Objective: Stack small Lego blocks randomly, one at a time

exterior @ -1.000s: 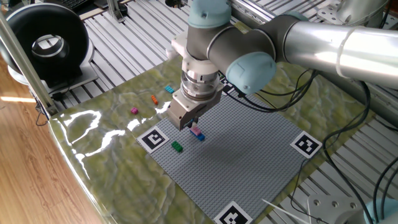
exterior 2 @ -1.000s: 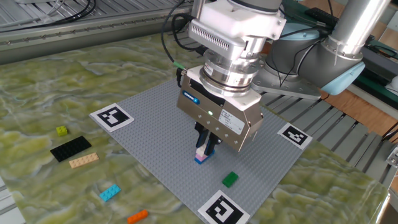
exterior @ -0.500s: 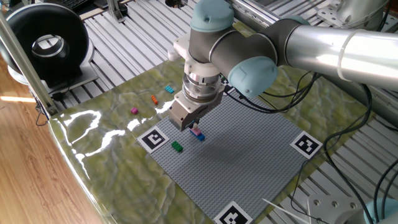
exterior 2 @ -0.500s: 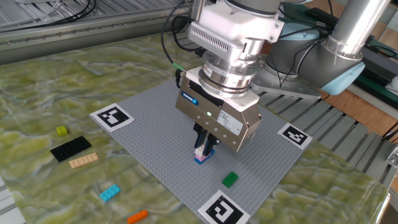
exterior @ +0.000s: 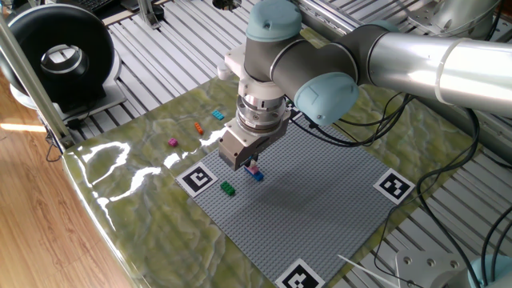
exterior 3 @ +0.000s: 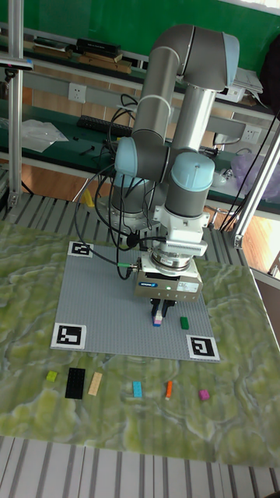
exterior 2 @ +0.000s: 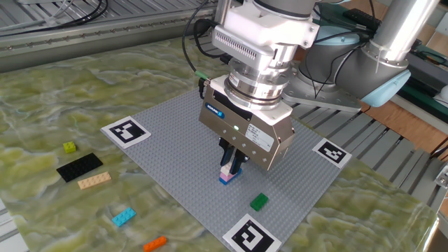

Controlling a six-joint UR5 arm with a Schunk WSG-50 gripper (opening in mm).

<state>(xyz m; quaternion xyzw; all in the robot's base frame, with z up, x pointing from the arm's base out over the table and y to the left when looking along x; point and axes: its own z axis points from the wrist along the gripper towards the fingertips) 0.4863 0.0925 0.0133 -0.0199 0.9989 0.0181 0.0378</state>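
One fixed view shows the gripper (exterior: 250, 163) low over the baseplate (exterior: 320, 200), right above a pink block (exterior: 253, 168) sitting on a blue block (exterior: 258, 176). A green block (exterior: 228, 189) lies near on the plate; magenta (exterior: 172, 142), orange (exterior: 197, 127) and cyan (exterior: 218, 115) blocks wait on the mat.

The other fixed view shows the fingers (exterior 2: 238, 164) dark and close around the white block on top of the pink one; whether they grip it or have let go I cannot tell.

Tall fixed view: the stack (exterior 3: 158, 319) sits under the gripper (exterior 3: 159, 311).

Judging by this, the placing step is ending; next calls for a straight lift clear, then fetching another block.
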